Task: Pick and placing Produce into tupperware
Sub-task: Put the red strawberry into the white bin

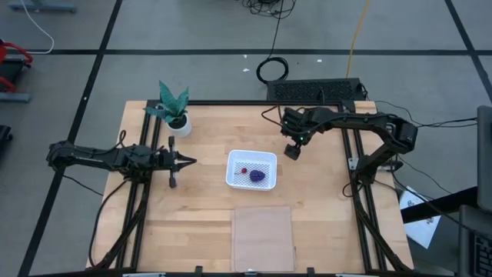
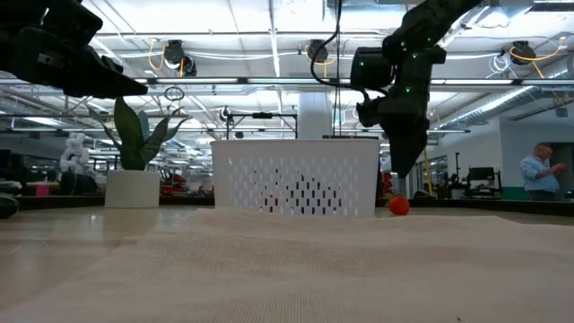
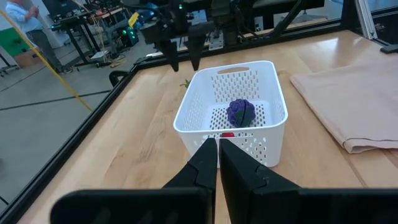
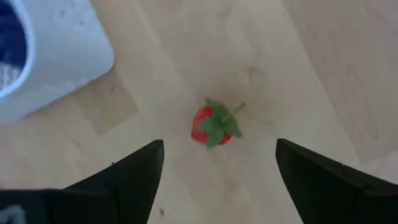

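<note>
On the wooden table sits the perforated white tupperware holding a lumpy purple cluster. Beside it, the right gripper stands wide open over a strawberry. The left gripper is closed, empty.

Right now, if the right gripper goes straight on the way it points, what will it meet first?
Most likely the strawberry: it lies on the bare table, centred between the right gripper's open fingers. The white container stays off to one side.

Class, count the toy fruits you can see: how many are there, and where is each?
3: a purple cluster and a small red piece lie inside the white container; a strawberry lies on the table beneath the open right gripper. More may be hidden.
</note>
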Tool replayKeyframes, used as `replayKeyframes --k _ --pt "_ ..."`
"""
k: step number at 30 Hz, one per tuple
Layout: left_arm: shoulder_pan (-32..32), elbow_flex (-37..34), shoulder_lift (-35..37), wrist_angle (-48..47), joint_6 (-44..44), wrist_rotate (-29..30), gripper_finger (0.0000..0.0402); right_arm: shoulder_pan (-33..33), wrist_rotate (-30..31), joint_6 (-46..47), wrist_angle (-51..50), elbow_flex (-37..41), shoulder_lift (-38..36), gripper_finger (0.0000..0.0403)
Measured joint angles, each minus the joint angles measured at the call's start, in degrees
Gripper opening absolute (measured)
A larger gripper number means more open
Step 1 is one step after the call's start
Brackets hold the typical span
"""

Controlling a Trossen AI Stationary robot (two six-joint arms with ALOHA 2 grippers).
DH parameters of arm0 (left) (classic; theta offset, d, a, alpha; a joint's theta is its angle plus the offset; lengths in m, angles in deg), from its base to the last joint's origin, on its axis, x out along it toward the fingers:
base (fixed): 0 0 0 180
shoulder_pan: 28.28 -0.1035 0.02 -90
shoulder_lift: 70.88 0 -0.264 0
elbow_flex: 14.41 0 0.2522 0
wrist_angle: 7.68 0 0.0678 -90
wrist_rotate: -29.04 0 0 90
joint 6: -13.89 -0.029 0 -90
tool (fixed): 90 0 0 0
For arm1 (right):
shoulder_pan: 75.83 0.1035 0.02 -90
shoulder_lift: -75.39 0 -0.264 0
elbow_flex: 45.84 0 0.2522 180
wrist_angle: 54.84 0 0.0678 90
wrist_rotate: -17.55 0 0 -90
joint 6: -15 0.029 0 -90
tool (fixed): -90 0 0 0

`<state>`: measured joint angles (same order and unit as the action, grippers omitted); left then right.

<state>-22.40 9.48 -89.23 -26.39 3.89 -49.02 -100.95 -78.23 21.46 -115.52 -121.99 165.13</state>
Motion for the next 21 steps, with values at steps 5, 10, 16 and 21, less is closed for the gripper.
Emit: replayKeyframes --k 5,10,16,21 --pt "0.0 0.0 0.0 0.0 0.0 0.0 0.0021 -0.4 0.1 3.1 4.6 3.1 0.0 0.0302" --pt "0.0 0.0 0.0 0.0 0.0 0.0 0.0021 -0.4 0.0 4.9 4.7 5.0 0.0 0.0302" --pt "0.0 0.0 0.0 0.0 -0.3 0.0 0.0021 -0.3 0.0 7.8 8.7 7.2 0.0 0.0302" --pt "0.0 0.0 0.0 0.0 -0.2 0.0 0.0021 -0.3 0.0 8.3 10.9 8.2 0.5 0.0302"
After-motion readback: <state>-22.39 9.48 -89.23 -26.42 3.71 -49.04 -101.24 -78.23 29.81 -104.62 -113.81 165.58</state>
